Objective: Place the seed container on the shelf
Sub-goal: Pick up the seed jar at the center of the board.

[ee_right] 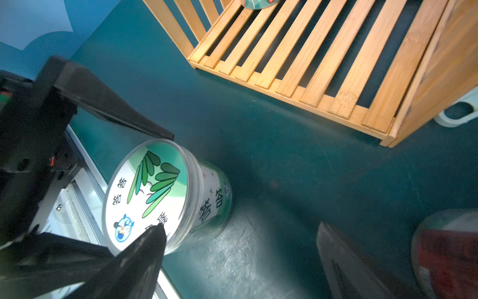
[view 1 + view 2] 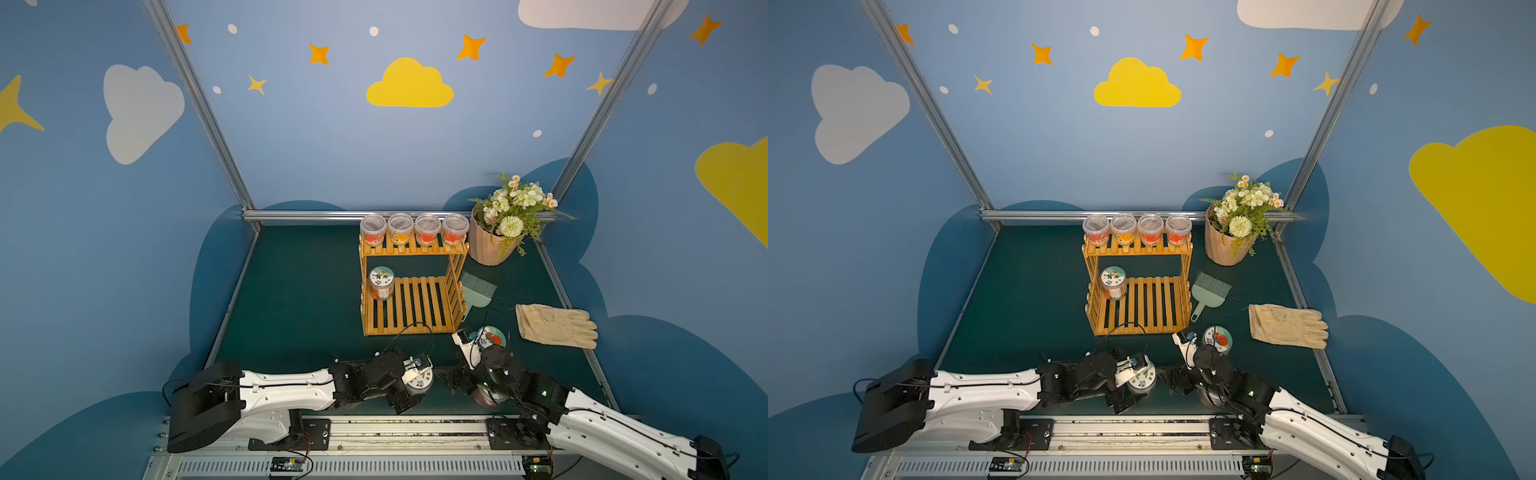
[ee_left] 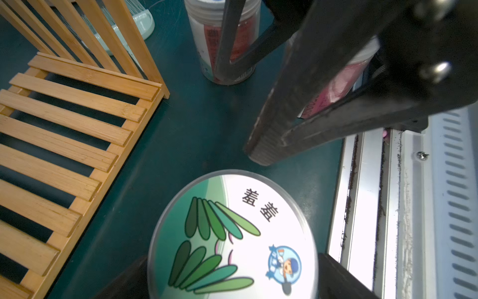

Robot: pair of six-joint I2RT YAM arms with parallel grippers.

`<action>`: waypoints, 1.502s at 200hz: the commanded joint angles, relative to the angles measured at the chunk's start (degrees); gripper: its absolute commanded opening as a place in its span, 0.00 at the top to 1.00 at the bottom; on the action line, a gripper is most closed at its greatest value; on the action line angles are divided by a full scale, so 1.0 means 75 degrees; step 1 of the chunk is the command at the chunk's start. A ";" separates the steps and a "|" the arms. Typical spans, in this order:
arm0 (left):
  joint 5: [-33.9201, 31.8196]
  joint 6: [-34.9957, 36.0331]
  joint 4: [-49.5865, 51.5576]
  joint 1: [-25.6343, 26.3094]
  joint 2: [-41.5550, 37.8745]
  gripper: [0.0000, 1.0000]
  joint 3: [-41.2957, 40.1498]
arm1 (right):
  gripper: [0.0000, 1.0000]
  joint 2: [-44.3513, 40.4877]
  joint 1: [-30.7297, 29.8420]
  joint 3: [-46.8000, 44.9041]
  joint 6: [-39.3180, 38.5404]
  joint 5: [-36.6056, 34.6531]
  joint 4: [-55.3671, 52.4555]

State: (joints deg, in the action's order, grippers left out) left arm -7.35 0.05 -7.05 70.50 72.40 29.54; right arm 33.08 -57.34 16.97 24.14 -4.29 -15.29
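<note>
A seed container (image 3: 232, 240) with a green-leaf lid stands on the green mat (image 2: 299, 299) by the front rail, also seen in the right wrist view (image 1: 155, 191). My left gripper (image 3: 232, 274) straddles it, one dark finger (image 3: 336, 277) close on each side; the lid hides any contact. My right gripper (image 1: 240, 227) is open over bare mat just right of that container, and it shows in the left wrist view (image 3: 243, 116) too. The wooden shelf (image 2: 411, 307) stands behind both grippers, with one seed container (image 2: 381, 282) on its lower tier.
Four clear cups (image 2: 413, 228) line the shelf's upper tier. A watermelon-lid container (image 2: 492, 336) and a red-filled one (image 1: 447, 253) stand by my right arm. A green brush (image 2: 478, 291), a beige glove (image 2: 555, 326) and a flowerpot (image 2: 494, 241) lie to the right.
</note>
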 commanded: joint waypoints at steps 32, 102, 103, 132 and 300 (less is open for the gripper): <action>0.0499 -0.0327 0.0043 -0.0164 -0.0311 0.18 0.0248 | 0.02 -0.0684 0.0028 -0.0205 -0.0235 0.0151 0.0004; 0.0921 -0.0911 0.1800 -0.1025 -0.3325 0.24 0.0247 | 0.04 -0.0840 -0.0027 -0.0006 -0.2077 0.2036 0.1220; 0.0939 -0.0910 0.1845 -0.1046 -0.3360 0.24 0.0258 | 0.04 -0.0833 -0.0029 -0.0003 -0.2126 0.2096 0.1260; 0.1579 -0.0609 0.2475 -0.1508 -0.4178 0.24 0.0428 | 0.15 -0.0622 -0.0021 -0.0231 -0.2465 0.2744 0.2578; 0.3116 0.0124 0.3228 -0.1547 -0.3715 0.28 0.1502 | 0.08 0.3002 -0.0441 0.1988 -0.4289 0.4828 0.3262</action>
State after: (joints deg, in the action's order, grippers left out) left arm 13.96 -0.08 17.93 58.67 43.97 37.82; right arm 53.91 -60.31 29.41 -10.07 29.39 6.66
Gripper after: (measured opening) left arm 0.870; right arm 0.914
